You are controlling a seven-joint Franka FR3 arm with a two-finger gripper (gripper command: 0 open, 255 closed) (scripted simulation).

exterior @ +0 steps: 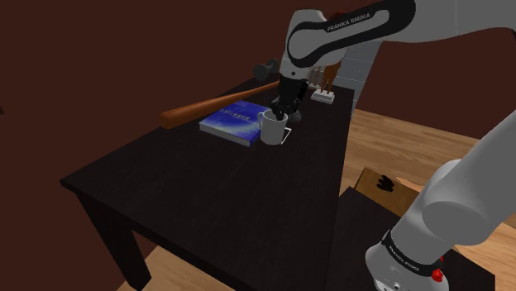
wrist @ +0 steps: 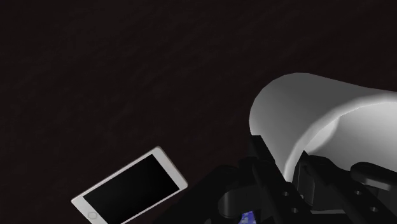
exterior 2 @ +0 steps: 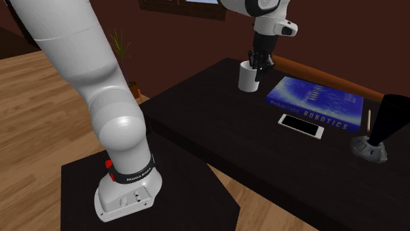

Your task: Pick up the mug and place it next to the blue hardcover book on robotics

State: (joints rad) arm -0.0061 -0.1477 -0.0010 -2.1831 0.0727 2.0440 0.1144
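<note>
Seen from my console: the dark tabletop (exterior: 190, 186). At the pincer (exterior: 281, 112) is a white mug (exterior: 274, 129); whether it rests on the surface, I cannot tell. Just beside the pincer lies a blue book (exterior: 234, 121), with a white-edged phone (wrist: 130, 188) near it and a wooden bat (exterior: 217, 102) just beyond. A brown figurine on a white base sits on the pincer's other side.

arm (exterior: 463, 198): is rising from the shoulder view's lower right and arching over to the left | forearm (exterior: 347, 29): is lying nearly level, high up | wrist (exterior 2: 266, 29): is pointing the hand straight down | gripper (exterior: 284, 109): is clasping the mug (exterior: 272, 130) by its rim wall | fingers (wrist: 266, 167): are standing one outside the wall, one inside
</note>
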